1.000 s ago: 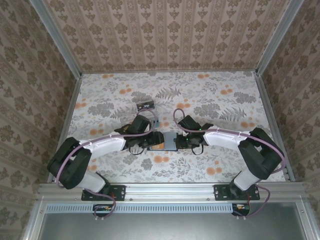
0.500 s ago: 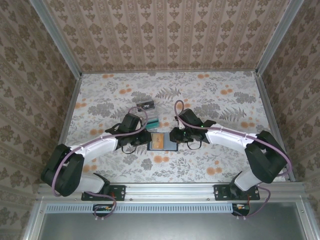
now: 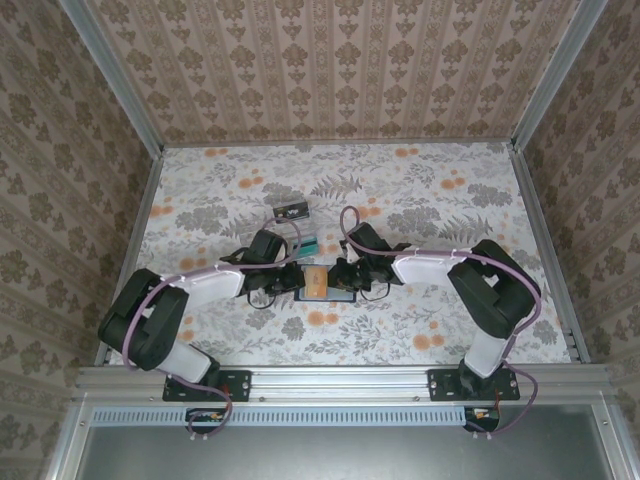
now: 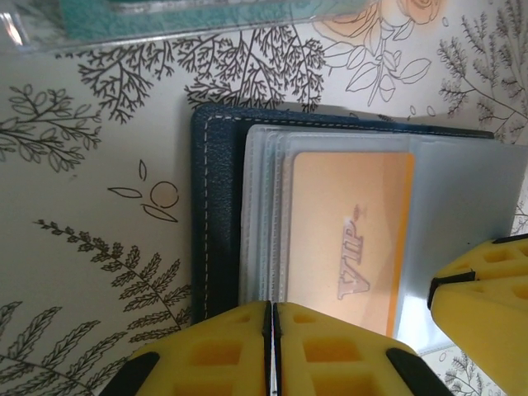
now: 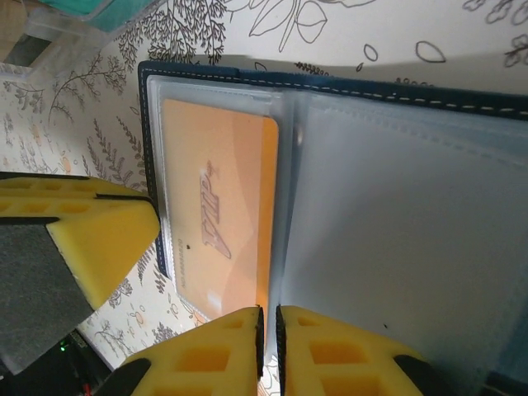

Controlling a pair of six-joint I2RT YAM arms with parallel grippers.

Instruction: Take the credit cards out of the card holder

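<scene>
Dark navy folding card holder (image 4: 216, 247) lies open and flat mid-worktop (image 3: 450, 200), with the orange-tan plastic VIP card (image 4: 346, 223) tucked in a clear sleeve. Left pincer (image 4: 272, 318) is nearly closed, pads slightly apart at the holder's left edge. Right pincer (image 5: 268, 322) is nearly closed too, at the sleeve fold. Can't tell if either nips a sleeve. The pincers sit close together. Clear plastic tray (image 4: 165, 25) is just beside the far edge, so it's tight there; wide flowery worktop far and right.
</scene>
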